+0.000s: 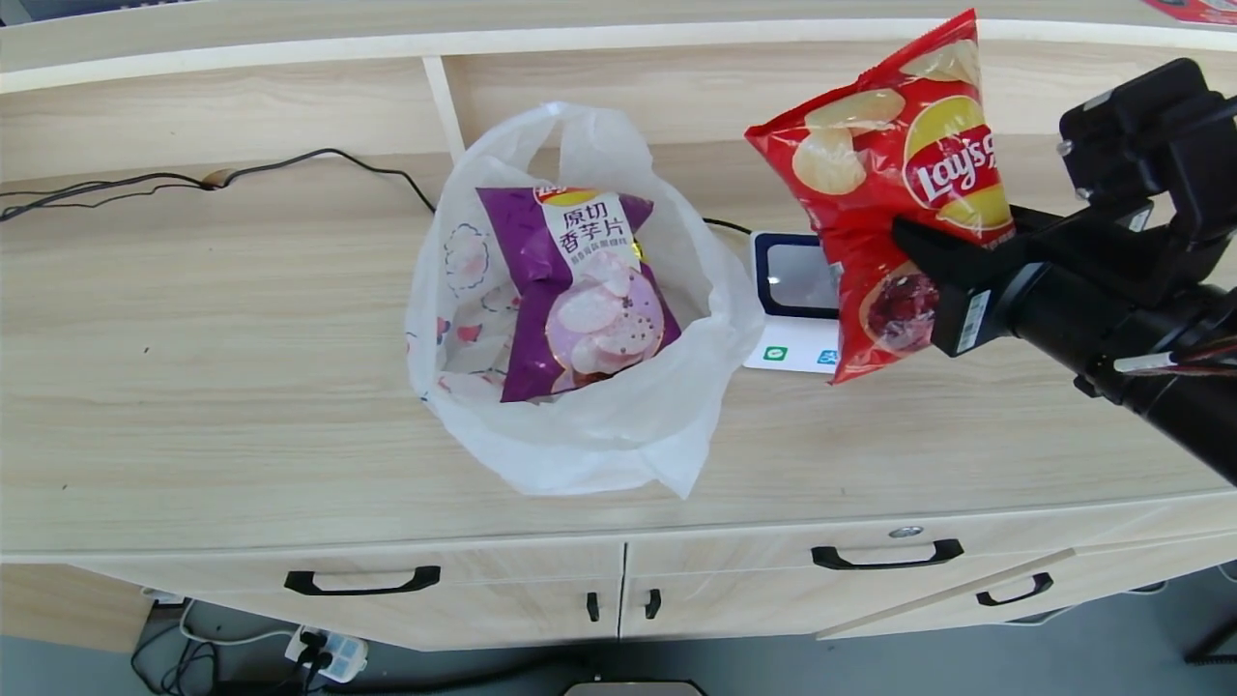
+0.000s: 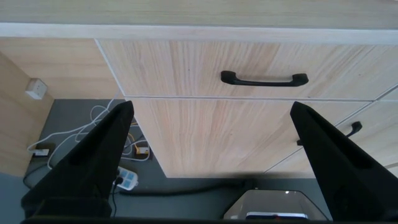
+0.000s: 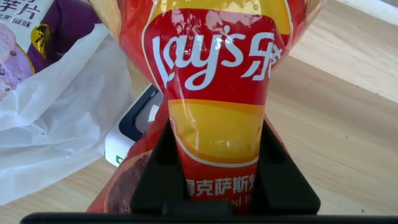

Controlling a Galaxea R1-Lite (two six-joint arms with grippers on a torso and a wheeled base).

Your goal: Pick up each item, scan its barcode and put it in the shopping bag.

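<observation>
The right claw (image 1: 933, 280) is closed on the lower half of a red bag of potato chips (image 1: 889, 184) and holds it upright in the air, just above the barcode scanner (image 1: 797, 280) on the bench (image 1: 193, 387). I judge the scan step is in hand. A purple bag of taro chips (image 1: 580, 300) lies in the white shopping bag (image 1: 599, 435). Next, the red bag must go left over the open mouth and be released. The left claw (image 2: 211, 124) stands wide and empty by the drawers.

Red chip bag (image 1: 894, 179), purple chip bag (image 1: 575, 295).
</observation>
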